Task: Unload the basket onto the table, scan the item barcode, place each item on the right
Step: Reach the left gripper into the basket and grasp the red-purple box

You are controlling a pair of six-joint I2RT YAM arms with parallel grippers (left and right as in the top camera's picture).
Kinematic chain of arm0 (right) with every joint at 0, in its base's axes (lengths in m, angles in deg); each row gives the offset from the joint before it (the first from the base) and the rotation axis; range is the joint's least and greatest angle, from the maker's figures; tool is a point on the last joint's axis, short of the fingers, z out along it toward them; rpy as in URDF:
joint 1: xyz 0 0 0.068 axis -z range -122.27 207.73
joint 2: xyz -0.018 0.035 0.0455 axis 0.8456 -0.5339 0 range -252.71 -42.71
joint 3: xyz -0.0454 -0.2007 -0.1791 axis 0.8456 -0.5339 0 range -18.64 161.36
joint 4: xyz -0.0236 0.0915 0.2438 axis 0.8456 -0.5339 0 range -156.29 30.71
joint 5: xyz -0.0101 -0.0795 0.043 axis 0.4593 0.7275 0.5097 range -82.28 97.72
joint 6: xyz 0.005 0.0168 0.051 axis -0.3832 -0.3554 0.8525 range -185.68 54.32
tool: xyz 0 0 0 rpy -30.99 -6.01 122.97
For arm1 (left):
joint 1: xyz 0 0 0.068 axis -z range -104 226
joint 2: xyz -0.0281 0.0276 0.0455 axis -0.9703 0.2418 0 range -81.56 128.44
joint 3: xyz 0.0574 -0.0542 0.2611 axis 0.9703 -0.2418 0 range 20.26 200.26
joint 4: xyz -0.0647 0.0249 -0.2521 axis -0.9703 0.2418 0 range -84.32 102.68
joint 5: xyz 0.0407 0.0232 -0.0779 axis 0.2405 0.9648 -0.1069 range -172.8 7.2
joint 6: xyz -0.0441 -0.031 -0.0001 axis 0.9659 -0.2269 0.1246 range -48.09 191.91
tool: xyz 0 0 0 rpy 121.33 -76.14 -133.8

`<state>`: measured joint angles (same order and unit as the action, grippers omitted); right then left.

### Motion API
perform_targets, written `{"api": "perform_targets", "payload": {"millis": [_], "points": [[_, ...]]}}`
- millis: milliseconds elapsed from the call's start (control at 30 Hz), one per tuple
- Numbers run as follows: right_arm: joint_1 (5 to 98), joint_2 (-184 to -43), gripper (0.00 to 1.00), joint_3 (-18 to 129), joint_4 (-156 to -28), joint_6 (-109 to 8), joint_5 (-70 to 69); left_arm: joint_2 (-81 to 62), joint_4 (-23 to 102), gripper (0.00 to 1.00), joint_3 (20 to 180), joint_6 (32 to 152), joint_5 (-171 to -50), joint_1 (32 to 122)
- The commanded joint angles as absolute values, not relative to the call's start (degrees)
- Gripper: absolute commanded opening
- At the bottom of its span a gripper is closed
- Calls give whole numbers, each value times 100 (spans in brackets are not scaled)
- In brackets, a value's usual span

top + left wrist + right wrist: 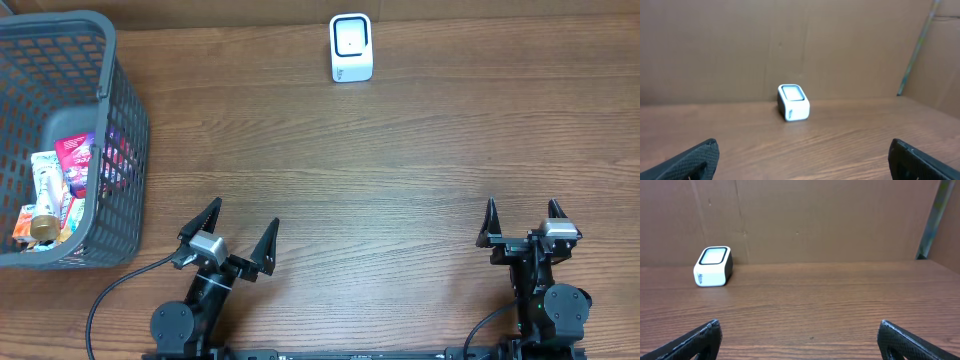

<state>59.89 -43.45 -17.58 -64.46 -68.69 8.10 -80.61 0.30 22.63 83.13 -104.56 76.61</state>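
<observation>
table (400,170) is brown wood grain, matt. basket (127,150) is grey plastic mesh. scanner (351,47) is smooth white plastic. wall (830,220) looks like plain cardboard.

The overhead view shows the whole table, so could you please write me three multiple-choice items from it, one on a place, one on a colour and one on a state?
1. Where on the table does the basket stand?
A. at the left end
B. at the right end
C. in the middle

2. What colour is the scanner's casing?
A. red
B. white
C. green

3. How are the left gripper and the right gripper?
A. both shut
B. the left one holds a packet
C. both open and empty

Answers: 1 A, it sits at the far left edge. 2 B, the casing around its window is white. 3 C, both pairs of fingers stand spread with nothing between them.
</observation>
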Motion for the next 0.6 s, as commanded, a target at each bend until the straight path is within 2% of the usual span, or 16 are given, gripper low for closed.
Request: {"api": "perform_targets", "payload": {"millis": [0, 67, 133, 233, 300, 400, 467, 567], "points": [[5949, -4288, 100, -1819, -6413, -6873, 808, -8092, 237, 100, 3146, 7636, -10397, 7634], [5949, -4288, 100, -1819, -6413, -6873, 808, -7771, 1033, 100, 4053, 7540, -9525, 7634], [5949, -4288, 100, -1819, -6413, -6873, 808, -6958, 2327, 100, 5104, 7572, -9372, 7634], [5952, -4288, 100, -1819, -6413, -6873, 808, -5933, 3313, 100, 6038, 7332, -10441, 7639], [5952, -4288, 100, -1819, -6413, -6873, 808, -5358, 3431, 100, 6473, 7317, -11339, 7639], [5952, -4288, 100, -1819, -6413, -6873, 808, -4704, 3291, 100, 6988, 7306, -11732, 7637], [5952, -4288, 100, -1819, -6413, -6873, 808, -4302, 3555, 100, 7419, 7301, -11536, 7634], [5952, -4288, 100, -1819, -6413, -6873, 808, -3205, 4633, 100, 8649, 7723, -10307, 7634]]}}
